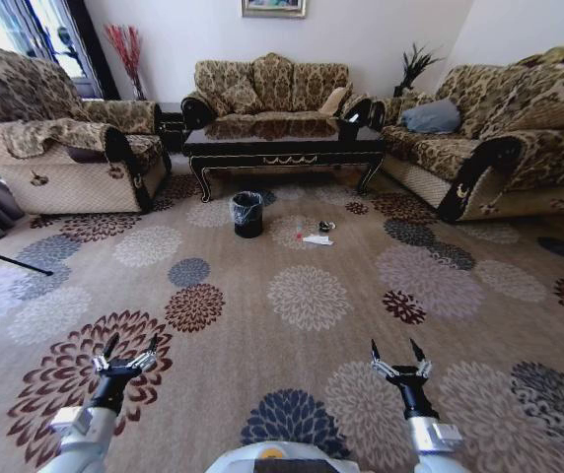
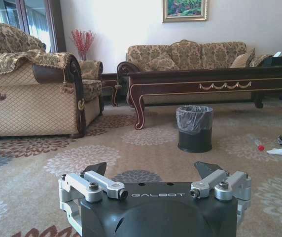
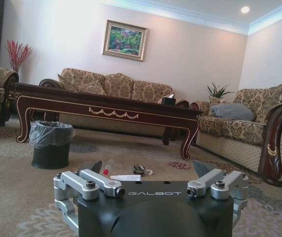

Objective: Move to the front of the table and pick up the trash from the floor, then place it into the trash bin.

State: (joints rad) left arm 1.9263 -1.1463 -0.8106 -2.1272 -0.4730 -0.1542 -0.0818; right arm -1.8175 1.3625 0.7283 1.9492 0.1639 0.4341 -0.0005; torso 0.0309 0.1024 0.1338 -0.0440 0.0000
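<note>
Nearest you: left end effector (image 1: 130, 350) and right end effector (image 1: 397, 352) both hang low over the floral carpet (image 1: 307, 296), arms parked forward, fingers spread wide, nothing held. Both sit well short of the task items.

Mid-floor ahead: the trash bin (image 1: 247, 213) stands upright on the carpet, grey bag liner crinkled over its rim. It sits just in front of the worktop, toward its left half in your head view.

Just right of the bin, apart from it, the trash lies on the carpet: white paper (image 1: 317, 239), a clear tube with red tip (image 2: 257, 143) between bin and paper, and a small shiny wrapper (image 1: 326, 227) just behind the paper. The pieces sit close together; you can't tell if they touch.

Behind those: the worktop (image 1: 284, 144), long, dark glossy wood with gold scroll trim on the front rail, curved legs. A small black tissue box (image 3: 168, 100) sits at its right end.

Farthest: patterned sofa (image 1: 270, 87) against the back wall, matching sofas left and right, framed picture (image 3: 124, 40) on the wall, red dried branches (image 1: 124, 49) in the left corner, green plant (image 3: 217, 91) in the right corner.
</note>
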